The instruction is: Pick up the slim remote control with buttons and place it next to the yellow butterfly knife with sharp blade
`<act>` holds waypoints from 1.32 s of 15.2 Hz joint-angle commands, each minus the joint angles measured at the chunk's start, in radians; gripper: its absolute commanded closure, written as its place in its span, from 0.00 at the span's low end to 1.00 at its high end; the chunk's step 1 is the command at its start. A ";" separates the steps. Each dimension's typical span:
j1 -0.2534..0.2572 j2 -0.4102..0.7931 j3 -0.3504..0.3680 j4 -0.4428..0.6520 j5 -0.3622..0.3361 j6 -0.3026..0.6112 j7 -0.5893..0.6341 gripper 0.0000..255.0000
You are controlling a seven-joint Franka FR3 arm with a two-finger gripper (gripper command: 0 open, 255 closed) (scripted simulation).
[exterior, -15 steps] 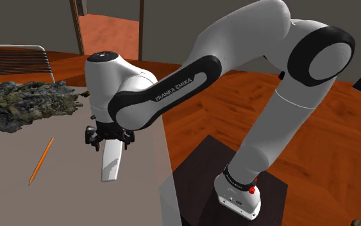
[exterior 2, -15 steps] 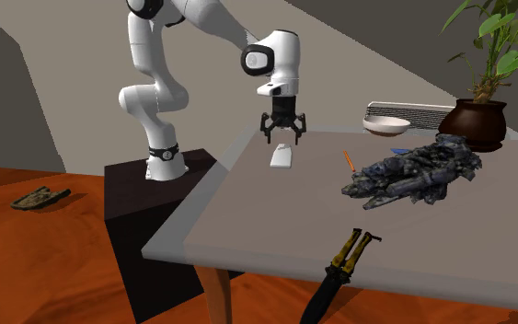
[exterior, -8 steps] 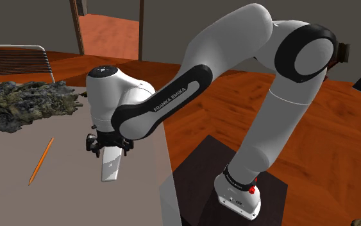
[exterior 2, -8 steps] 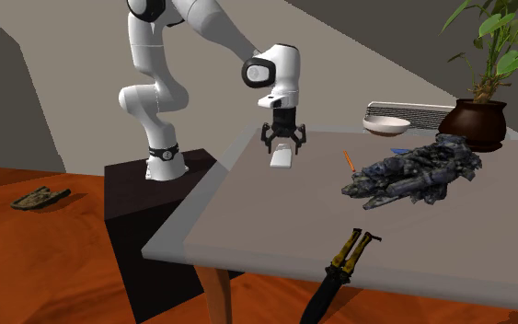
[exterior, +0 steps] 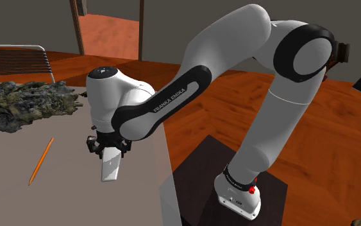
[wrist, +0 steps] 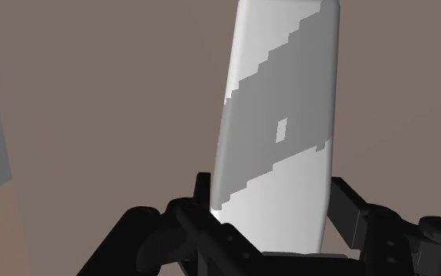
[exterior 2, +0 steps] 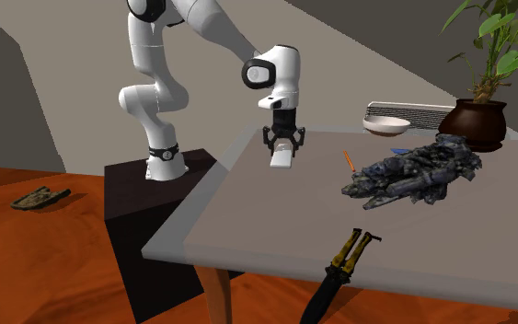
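A slim white remote (exterior: 111, 165) lies flat on the grey table (exterior: 57, 192), close to the edge by the stand. My black gripper (exterior: 110, 146) stands straight down over the remote's far end and is shut on it. From across the table the gripper (exterior 2: 285, 142) meets the remote (exterior 2: 282, 156) at the table's back left. In the wrist view both fingers (wrist: 200, 196) press the remote (wrist: 277, 118) at its long sides. The butterfly knife (exterior 2: 343, 265), with yellow handles and a black blade, lies at the table's front edge, its blade overhanging.
A dark mottled rock-like lump (exterior 2: 413, 173) sits mid-table, with an orange pencil (exterior 2: 348, 160) between it and the remote. A white bowl (exterior 2: 386, 123) and a potted plant (exterior 2: 476, 118) stand at the back. The table edge (exterior: 166, 160) runs right beside the gripper.
The arm has come down onto the remote, and the fingers, spread wide before, have closed against its sides. The remote has not moved.
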 commanded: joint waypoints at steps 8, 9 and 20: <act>0.000 0.001 0.000 0.000 0.000 0.000 0.000 1.00; 0.000 0.001 0.000 0.000 0.000 0.000 0.000 1.00; -0.016 -0.113 0.010 0.058 0.108 -0.139 -0.078 1.00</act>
